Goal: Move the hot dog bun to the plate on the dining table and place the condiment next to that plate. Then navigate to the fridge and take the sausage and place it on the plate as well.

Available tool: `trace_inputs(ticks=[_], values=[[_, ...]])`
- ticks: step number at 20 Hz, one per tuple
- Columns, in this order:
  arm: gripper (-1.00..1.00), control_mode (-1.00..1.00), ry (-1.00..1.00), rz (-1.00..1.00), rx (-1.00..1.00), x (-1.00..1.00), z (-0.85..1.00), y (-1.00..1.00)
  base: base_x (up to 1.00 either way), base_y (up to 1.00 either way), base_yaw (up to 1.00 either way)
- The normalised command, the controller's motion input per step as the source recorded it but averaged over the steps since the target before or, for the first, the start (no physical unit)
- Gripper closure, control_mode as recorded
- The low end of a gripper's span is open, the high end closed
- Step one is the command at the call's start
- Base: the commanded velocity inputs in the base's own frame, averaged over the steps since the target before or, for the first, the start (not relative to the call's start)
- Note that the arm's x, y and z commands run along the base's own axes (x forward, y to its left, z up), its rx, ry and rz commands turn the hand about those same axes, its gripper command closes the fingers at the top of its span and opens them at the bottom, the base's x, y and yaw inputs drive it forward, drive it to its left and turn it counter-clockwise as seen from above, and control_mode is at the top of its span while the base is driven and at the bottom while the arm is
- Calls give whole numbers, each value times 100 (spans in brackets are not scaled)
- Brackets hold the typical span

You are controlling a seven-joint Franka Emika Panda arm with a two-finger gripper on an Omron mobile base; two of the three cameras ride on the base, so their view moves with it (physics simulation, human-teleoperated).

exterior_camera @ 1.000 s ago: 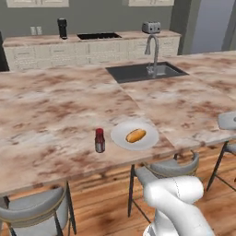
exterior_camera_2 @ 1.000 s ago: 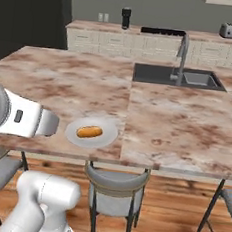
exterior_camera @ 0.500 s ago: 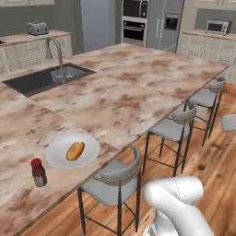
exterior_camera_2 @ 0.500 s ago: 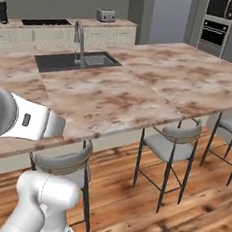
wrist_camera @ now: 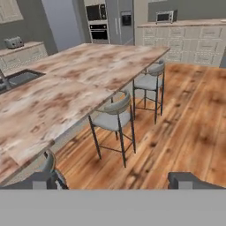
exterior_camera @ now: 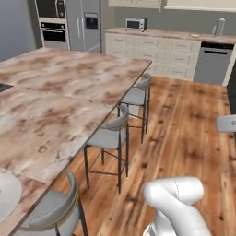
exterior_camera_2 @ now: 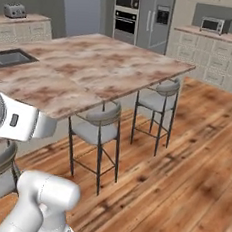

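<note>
My gripper [wrist_camera: 114, 181] stands open with nothing between its dark fingertips [wrist_camera: 40, 179], facing the dining table [wrist_camera: 79, 75] and its stools. The marbled dining table [exterior_camera: 60, 92] fills the left of the left base view, and a pale arc of the plate [exterior_camera: 6, 196] shows at its lower left edge. The hot dog bun and the condiment are out of view. The grey fridge [exterior_camera: 88, 25] stands at the far wall, door shut, also seen as the fridge [exterior_camera_2: 158, 19] and the fridge [wrist_camera: 125, 22]. The sausage is hidden.
Grey stools [exterior_camera: 110, 138] line the table's near side over wooden floor [exterior_camera_2: 184, 160], which is open to the right. An oven column [exterior_camera_2: 127, 13] stands left of the fridge. A cream counter with a microwave [exterior_camera: 137, 24] runs along the back wall. A sink [exterior_camera_2: 8, 57] sits in the table.
The whole picture has swung as the base turned right: the plate has slid to the left edge, the bun and bottle have left the frame, and the fridge wall has come into view.
</note>
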Motion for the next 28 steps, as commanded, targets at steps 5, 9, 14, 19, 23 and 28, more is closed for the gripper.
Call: trace_inputs(ticks=[5, 9, 14, 19, 23, 28], values=[[-100, 100, 0, 0, 0, 0, 0, 0, 52, -96, -36], [-100, 100, 0, 0, 0, 0, 0, 0, 73, -69, -31], [-100, 100, 0, 0, 0, 0, 0, 0, 89, -38, -27], [-100, 100, 0, 0, 0, 0, 0, 0, 100, -16, -19], [-100, 100, 0, 0, 0, 0, 0, 0, 100, -13, -9], [-100, 100, 0, 0, 0, 0, 0, 0, 100, -12, 0]])
